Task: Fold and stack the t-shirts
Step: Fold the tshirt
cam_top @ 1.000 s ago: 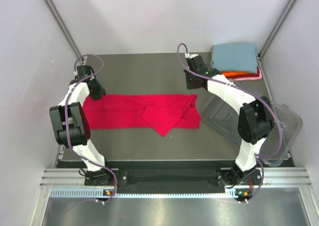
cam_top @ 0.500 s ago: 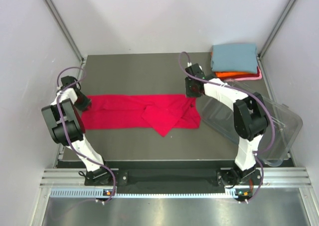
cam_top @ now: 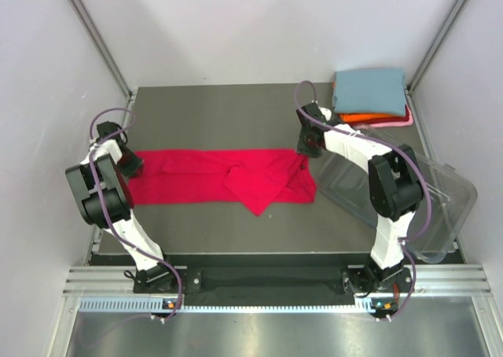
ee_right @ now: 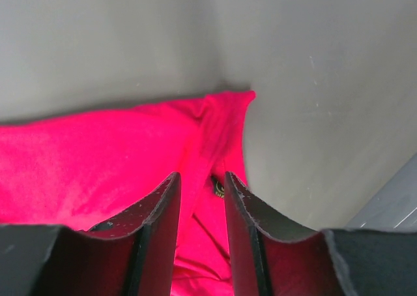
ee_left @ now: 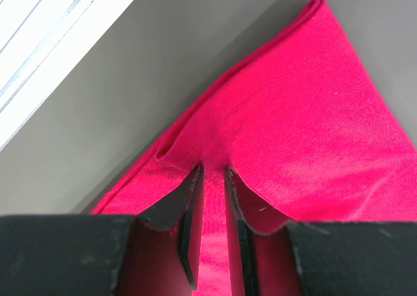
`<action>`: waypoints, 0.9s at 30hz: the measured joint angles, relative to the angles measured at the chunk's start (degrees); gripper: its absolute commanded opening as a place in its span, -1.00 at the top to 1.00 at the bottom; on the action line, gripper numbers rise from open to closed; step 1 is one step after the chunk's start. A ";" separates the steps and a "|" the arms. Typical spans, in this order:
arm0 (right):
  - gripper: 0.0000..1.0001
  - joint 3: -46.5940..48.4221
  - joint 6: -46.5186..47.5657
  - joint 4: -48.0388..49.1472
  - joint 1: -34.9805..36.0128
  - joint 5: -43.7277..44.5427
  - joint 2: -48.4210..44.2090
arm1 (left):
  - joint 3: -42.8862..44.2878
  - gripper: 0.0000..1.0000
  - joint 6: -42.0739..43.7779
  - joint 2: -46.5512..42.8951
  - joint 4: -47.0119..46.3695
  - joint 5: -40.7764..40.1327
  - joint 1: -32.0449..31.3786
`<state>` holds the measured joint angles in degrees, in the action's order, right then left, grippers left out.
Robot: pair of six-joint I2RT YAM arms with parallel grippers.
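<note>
T-shirt (cam_top: pixel 206 176) | hem pinched in left jaws | edge beneath parted right jaws

2 white arms (cam_top: pixel 134 231), purple cables (cam_top: pixel 430 204), black left hand (ee_left: pixel 212 172).

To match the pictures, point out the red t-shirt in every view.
Top external: red t-shirt stretched left to right at mid-picture.
Left wrist: red t-shirt fills the lower right, one corner at the top.
Right wrist: red t-shirt in the lower left.
Shared landmark: the grey table under it.
</note>
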<state>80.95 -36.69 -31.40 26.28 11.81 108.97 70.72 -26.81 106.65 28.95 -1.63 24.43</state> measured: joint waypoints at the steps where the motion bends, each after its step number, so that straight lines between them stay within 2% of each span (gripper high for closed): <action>1: 0.32 -0.22 -0.57 0.13 -0.17 0.15 0.07 | 0.00 0.52 0.00 0.00 0.00 0.00 0.00; 10: 0.35 -2.34 -4.33 1.66 -1.46 0.44 1.07 | 0.00 0.56 0.00 0.15 -0.02 0.00 0.00; 12: 0.43 -2.54 -4.50 2.60 -1.62 0.31 1.51 | 0.02 0.59 -0.02 0.52 -0.02 0.00 0.00; 16: 0.77 -2.56 -4.26 3.72 -1.86 0.55 2.08 | 0.17 0.65 0.02 0.63 0.04 -0.37 0.00; 17: 0.96 -2.56 -4.13 4.07 -1.99 0.68 2.21 | 0.22 0.67 0.02 0.66 0.11 -0.46 0.00; 18: 1.00 -2.56 -3.80 4.33 -2.14 0.81 2.27 | 0.33 0.67 0.02 0.74 0.22 -0.61 0.00; 27: 1.00 -2.60 -0.74 6.99 -6.05 1.60 2.32 | 2.19 0.67 0.04 2.05 1.27 -1.25 0.02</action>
<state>78.35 -37.43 -24.40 20.23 13.41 111.28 72.90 -26.76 108.71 30.22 -2.87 24.45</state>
